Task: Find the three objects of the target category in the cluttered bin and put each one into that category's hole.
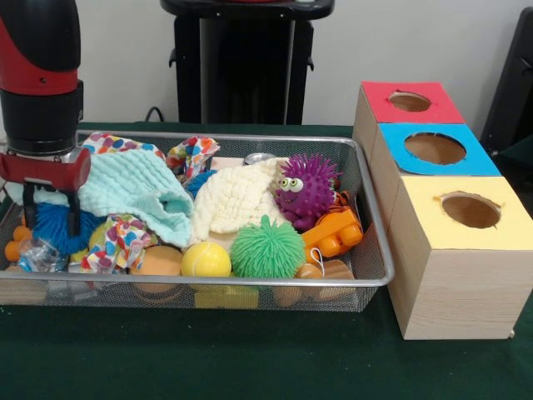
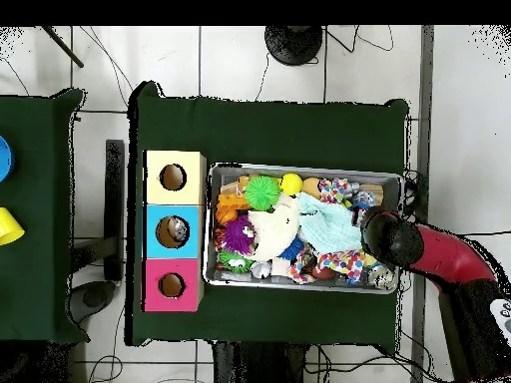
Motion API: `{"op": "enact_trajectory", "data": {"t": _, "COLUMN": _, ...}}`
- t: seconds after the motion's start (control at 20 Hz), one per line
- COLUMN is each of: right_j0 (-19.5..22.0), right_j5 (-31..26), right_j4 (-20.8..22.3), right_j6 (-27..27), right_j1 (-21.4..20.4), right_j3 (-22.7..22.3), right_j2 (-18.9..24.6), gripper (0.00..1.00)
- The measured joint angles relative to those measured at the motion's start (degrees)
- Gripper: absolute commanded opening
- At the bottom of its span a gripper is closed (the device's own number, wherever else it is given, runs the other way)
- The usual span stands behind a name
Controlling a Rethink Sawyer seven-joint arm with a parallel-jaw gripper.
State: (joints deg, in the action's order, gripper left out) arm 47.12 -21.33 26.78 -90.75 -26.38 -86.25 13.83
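Observation:
The wire mesh bin [image 1: 250, 137] sits on the green table, full of toys and cloths; it also shows in the overhead view [image 2: 299, 168]. My gripper [image 1: 52, 218] hangs open in the bin's left end, its fingers [image 1: 29, 204] on either side of a blue spiky ball [image 1: 54, 229]. A crumpled piece of clear plastic lies just below it by the near left corner. A can's top [image 1: 260, 158] peeks out behind the cream cloth. The blue-surround hole [image 1: 435, 148] is the middle one of the wooden box. From overhead something silvery shows inside it [image 2: 175, 231].
Mint cloth [image 1: 137, 192], cream cloth [image 1: 237, 200] and a dotted cloth [image 1: 121, 237] cover much of the bin. A purple spiky toy [image 1: 306, 187], green spiky ball [image 1: 266, 248], yellow ball [image 1: 205, 260] and orange toy [image 1: 333, 233] lie around. Red hole [image 1: 409, 102] and yellow hole [image 1: 470, 210] flank the blue one.

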Motion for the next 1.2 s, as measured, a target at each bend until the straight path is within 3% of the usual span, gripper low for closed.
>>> {"op": "enact_trajectory", "data": {"t": 1.2, "right_j0": -1.63, "right_j5": -3.66, "right_j4": -4.89, "right_j6": 0.00, "right_j1": -2.82, "right_j3": -0.88, "right_j2": 0.00, "gripper": 1.00}}
